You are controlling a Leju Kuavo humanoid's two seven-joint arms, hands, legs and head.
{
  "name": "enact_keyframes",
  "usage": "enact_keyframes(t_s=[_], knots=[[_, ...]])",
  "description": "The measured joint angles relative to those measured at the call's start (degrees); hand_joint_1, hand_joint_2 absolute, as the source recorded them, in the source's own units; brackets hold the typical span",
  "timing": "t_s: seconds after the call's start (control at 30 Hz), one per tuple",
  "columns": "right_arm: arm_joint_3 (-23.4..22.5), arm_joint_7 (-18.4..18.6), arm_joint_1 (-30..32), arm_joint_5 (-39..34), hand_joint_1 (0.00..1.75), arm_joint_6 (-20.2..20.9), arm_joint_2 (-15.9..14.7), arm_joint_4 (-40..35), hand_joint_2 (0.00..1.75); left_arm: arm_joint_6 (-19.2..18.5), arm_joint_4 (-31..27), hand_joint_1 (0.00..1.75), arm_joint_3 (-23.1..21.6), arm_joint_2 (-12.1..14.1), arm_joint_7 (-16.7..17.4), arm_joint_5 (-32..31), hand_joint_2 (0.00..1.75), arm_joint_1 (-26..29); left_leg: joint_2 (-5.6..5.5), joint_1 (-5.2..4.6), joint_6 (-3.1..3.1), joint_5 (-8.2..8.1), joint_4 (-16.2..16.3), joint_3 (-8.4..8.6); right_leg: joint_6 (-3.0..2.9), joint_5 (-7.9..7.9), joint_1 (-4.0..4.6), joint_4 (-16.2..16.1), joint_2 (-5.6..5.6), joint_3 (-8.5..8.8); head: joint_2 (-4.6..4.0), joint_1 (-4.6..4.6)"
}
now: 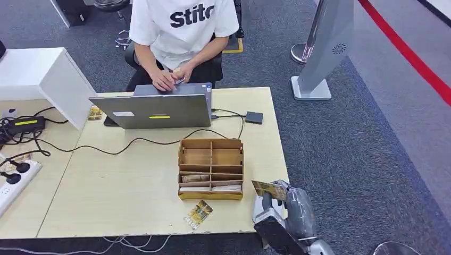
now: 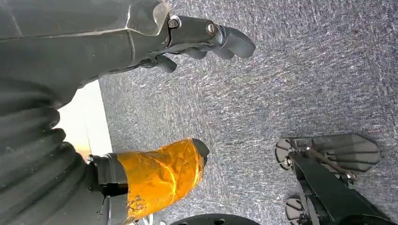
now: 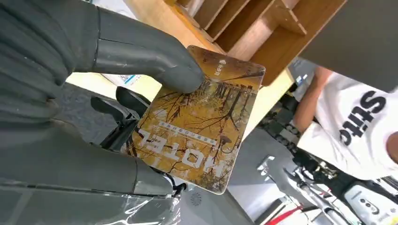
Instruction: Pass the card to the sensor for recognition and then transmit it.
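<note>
My right hand is at the table's front right corner, beside the wooden card organiser. It pinches a yellow hotel card between thumb and fingers; the card's autumn-tree print and "HOTEL" lettering fill the right wrist view. Another yellow card lies flat on the table near the front edge. A small dark square box sits at the table's far right, cabled to the laptop. My left hand hangs over the grey carpet, its fingers curled with nothing in them.
A person in a white T-shirt sits behind the table with hands on the laptop. Black cables cross the tabletop. A power strip and adapter lie at the left. A white box stands far left; a grey stand is beyond the table.
</note>
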Motion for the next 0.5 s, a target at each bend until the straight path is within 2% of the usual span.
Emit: enact_keyframes(t_s=[0.17,0.33,0.5], knots=[[-1.7,2.86,-0.57,4.13,1.75,-2.04,0.02,3.45,1.75,0.0,0.0,0.0,0.0,0.0,-0.3,-0.06,1.75,-0.01,0.0,0.0,0.0,0.0,0.0,0.0,0.0,0.0,0.0,0.0,0.0,0.0,0.0,0.0],[-6.49,1.51,-1.27,5.25,1.75,-1.34,0.5,8.72,1.75,0.0,0.0,0.0,0.0,0.02,-0.31,-0.04,1.75,0.0,-0.01,0.0,0.0,0.0,0.0,-0.01,0.0,0.01,0.0,0.0,-0.01,0.0,0.0,0.02],[-8.42,2.18,-1.89,8.57,1.75,0.19,1.35,12.41,1.75,-0.02,0.0,0.0,0.0,0.02,-0.33,-0.07,1.75,0.0,0.0,0.0,0.0,0.0,0.0,0.0,-0.01,0.01,0.0,0.0,0.0,0.0,0.0,0.0]])
